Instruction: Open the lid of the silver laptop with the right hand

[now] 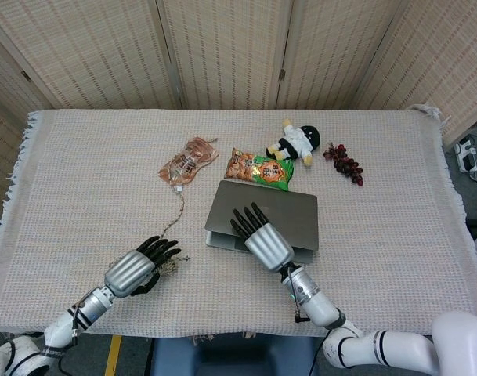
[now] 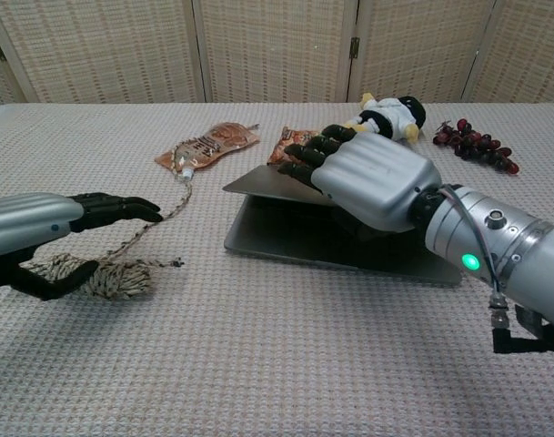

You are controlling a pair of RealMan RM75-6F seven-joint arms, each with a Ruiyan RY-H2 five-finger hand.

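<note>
The silver laptop (image 1: 289,211) lies at the middle of the table with its lid (image 2: 258,182) raised a little off the base (image 2: 349,253). My right hand (image 1: 261,239) grips the lid's front edge, its fingers (image 2: 308,155) spread over the top; the thumb is hidden below. In the chest view the right hand (image 2: 372,182) covers most of the lid. My left hand (image 1: 132,270) hovers at the front left with fingers stretched out and nothing in it. Seen from the chest, the left hand (image 2: 49,228) hangs just above a rope coil.
A rope coil (image 2: 108,278) lies under the left hand, its cord running to a brown snack packet (image 1: 189,160). Behind the laptop are an orange-green chip bag (image 1: 259,168), a plush toy (image 1: 294,142) and dark grapes (image 1: 345,163). Folding screens stand behind the table.
</note>
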